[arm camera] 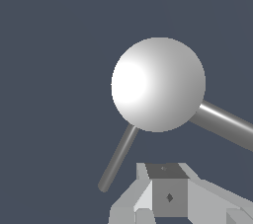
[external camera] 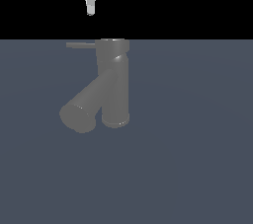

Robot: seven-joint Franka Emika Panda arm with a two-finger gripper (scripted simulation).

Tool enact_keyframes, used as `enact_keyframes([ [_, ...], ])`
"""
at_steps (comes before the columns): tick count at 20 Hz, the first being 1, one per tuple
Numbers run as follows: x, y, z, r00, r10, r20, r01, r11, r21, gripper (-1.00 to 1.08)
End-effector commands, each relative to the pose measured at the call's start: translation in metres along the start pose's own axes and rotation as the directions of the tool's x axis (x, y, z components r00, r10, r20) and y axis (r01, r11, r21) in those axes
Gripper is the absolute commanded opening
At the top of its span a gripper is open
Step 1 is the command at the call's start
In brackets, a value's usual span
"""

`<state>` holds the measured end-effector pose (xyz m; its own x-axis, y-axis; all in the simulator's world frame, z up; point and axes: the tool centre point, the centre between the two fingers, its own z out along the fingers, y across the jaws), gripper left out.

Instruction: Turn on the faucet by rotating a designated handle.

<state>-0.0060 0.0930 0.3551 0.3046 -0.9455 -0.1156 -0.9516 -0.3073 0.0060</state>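
Gripper (external camera: 90,11) is hung above the handle (external camera: 80,45), clear of it; open or clenched can't be told. Thin, stiff, probably slippery bar, best pushed near its free end.

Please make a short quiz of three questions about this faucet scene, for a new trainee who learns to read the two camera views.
1. True or false: in the exterior view, the gripper is already touching the handle.
2. In the exterior view, toward which side of the faucet does the handle stick out? A) the exterior view's left B) the exterior view's right C) straight up
3. Fill in: the thick spout slants downward toward the exterior view's ____.

Key
1. False: the gripper hangs above the handle with a clear gap.
2. A
3. left
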Motion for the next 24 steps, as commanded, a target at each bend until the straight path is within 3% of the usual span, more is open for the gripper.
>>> enact_keyframes([
  [1,-0.003,-0.011,0.011,0.998,0.061,-0.01,-0.061,0.998,0.0,-1.0],
  [13,-0.02,-0.059,0.063,0.945,0.319,-0.07,-0.318,0.948,0.024,-1.0],
  [24,-0.029,-0.078,0.088,0.898,0.428,-0.099,-0.425,0.904,0.053,-1.0],
])
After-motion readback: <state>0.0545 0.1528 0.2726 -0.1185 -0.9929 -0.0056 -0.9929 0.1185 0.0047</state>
